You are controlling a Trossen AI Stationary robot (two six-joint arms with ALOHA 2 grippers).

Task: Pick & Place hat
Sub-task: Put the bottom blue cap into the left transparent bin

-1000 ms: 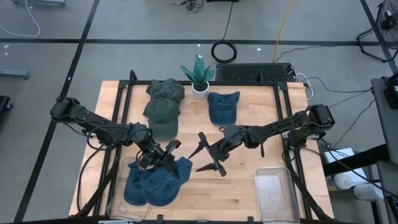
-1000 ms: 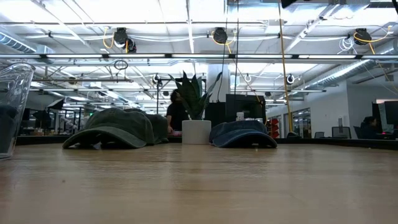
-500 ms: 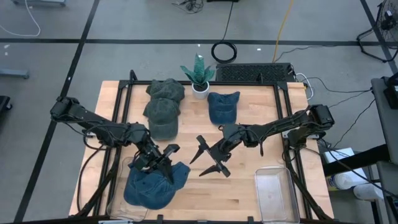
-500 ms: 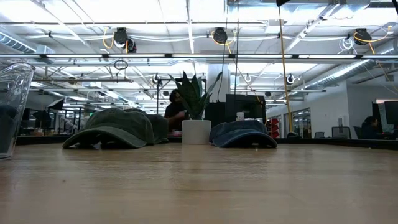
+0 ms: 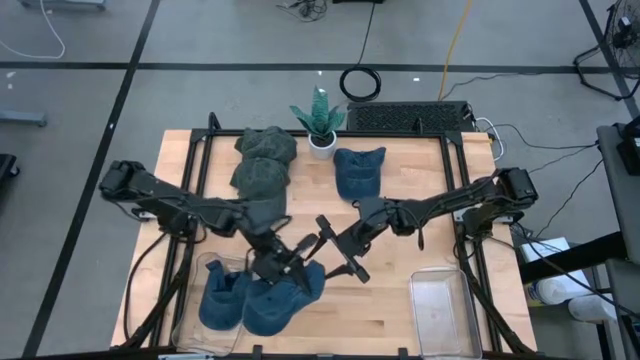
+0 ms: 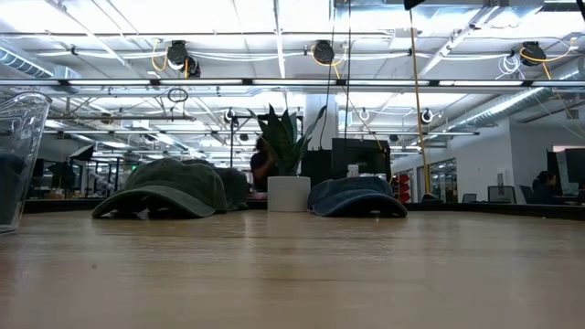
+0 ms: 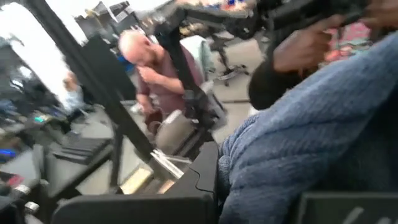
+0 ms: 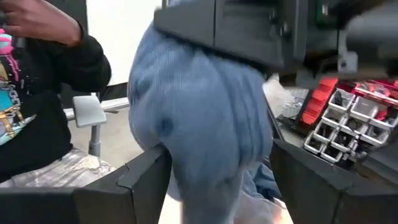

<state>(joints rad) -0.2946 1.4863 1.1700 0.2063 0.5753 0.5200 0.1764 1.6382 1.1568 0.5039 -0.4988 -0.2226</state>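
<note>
We take the white pot with the green spiky plant, standing at the far edge of the light wooden table, as our landmark. Just beside the pot, on its right, a dark blue cloth cap lies flat, and on its left two olive green cloth caps lie one behind the other. In front of these caps the wood is bare through the middle of the table, and there both arms meet.

The left gripper, far in front of the pot and a little left of it, is closed on a blue denim cap. This cap hangs from it above the near left corner, over the edge of a clear plastic bin. Inside the bin we see another blue cap. The right gripper is just beside the left one, towards the right, and its fingers stand wide apart. In the right wrist view the soft ribbed denim hangs between these fingers, but we cannot tell if they press it.

A second clear plastic bin sits at the near right corner, well apart from the pot.
</note>
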